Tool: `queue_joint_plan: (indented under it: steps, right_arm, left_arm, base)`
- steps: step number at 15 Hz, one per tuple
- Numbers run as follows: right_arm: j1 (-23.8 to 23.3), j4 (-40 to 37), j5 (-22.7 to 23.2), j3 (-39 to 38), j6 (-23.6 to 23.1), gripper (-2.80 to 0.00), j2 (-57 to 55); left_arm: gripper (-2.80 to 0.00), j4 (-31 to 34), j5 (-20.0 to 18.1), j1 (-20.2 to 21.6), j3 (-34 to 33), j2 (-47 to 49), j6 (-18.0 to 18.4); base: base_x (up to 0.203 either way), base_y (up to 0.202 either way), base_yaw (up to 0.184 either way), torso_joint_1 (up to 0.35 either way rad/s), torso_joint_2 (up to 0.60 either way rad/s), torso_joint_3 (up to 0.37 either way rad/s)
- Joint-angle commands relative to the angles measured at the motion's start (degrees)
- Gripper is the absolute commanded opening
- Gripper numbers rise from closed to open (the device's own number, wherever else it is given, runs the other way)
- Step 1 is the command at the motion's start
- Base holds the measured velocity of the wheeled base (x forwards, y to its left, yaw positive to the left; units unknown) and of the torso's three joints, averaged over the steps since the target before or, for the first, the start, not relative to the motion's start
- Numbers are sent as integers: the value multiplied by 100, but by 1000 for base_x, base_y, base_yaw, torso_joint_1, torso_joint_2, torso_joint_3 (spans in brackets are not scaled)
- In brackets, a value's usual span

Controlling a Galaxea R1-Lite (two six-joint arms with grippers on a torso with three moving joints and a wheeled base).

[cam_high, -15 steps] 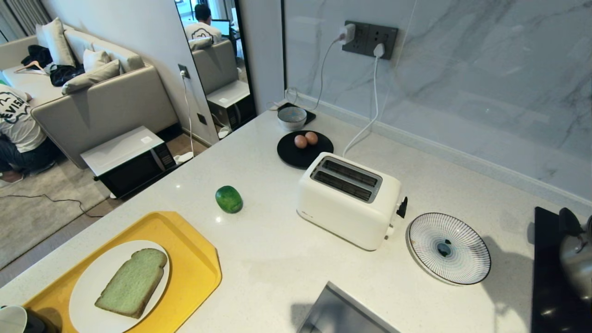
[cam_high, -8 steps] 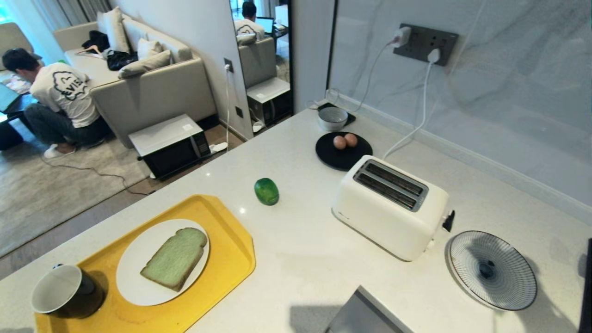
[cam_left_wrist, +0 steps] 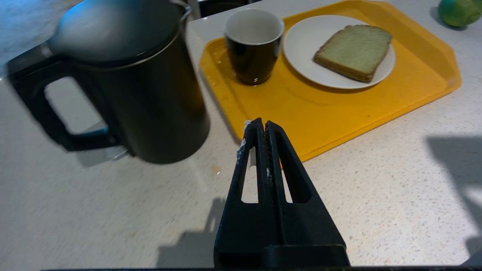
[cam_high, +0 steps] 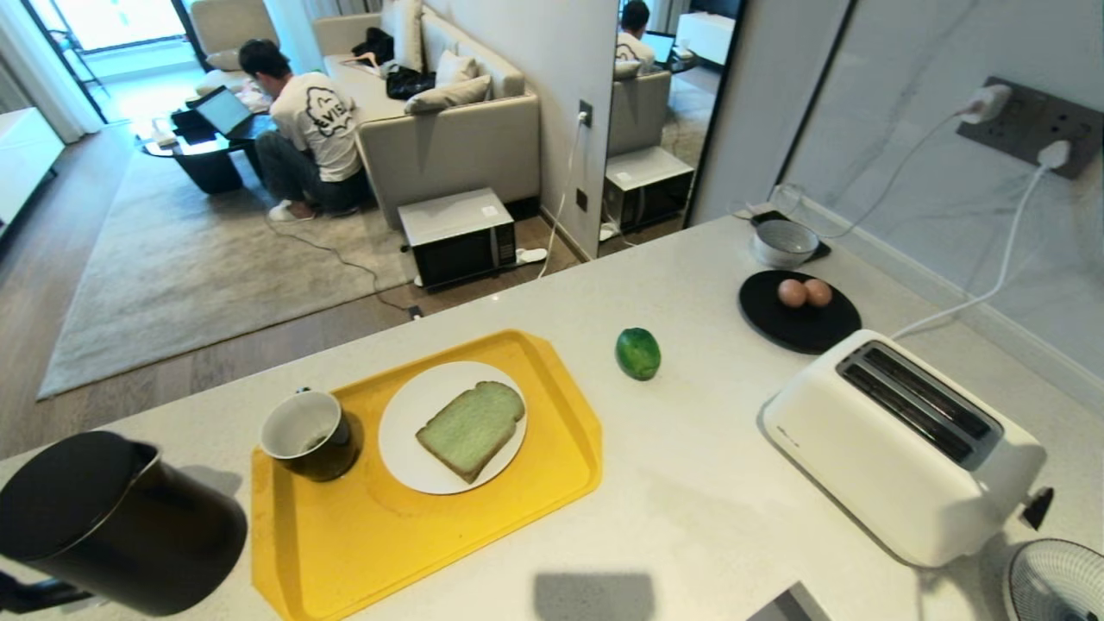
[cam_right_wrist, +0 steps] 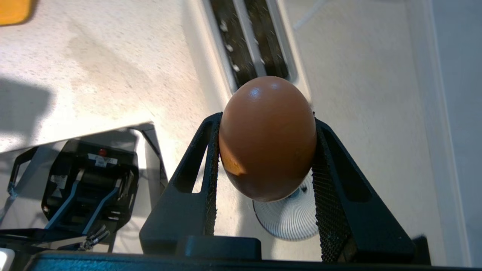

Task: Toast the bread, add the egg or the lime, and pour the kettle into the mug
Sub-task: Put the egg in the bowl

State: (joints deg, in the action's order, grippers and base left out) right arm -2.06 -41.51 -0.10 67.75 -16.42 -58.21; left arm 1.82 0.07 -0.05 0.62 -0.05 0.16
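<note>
Right gripper point(cam_right_wrist: 265, 150) pinches an egg point(cam_right_wrist: 267, 137) above the toaster point(cam_right_wrist: 252, 41); left gripper point(cam_left_wrist: 261, 130) pressed together.

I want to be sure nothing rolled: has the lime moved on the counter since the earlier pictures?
No. The lime keeps its place between the yellow tray and the toaster; the whole view shifted, so the camera turned.

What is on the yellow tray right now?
On the yellow tray stand the mug and a white plate carrying the bread. The mug has something dark at the bottom. Whatever lies under the plate and bread is covered.
</note>
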Motion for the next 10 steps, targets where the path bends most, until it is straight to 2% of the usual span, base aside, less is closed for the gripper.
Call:
queue_joint_plan:
  steps: [1, 10]
  right_arm:
    - [4, -24, 1, -78, -10, -280, -6]
    - [39, -15, 10, -201, -125, -280, -25]
  left_arm:
    - [-280, 3, 1, 5, -1, 5, 2]
    - [-280, 2, 1, 5, -1, 5, 2]
  base:
    - [1, -8, 168, -2, 2, 2]
    - [-2, -7, 173, 2, 2, 2]
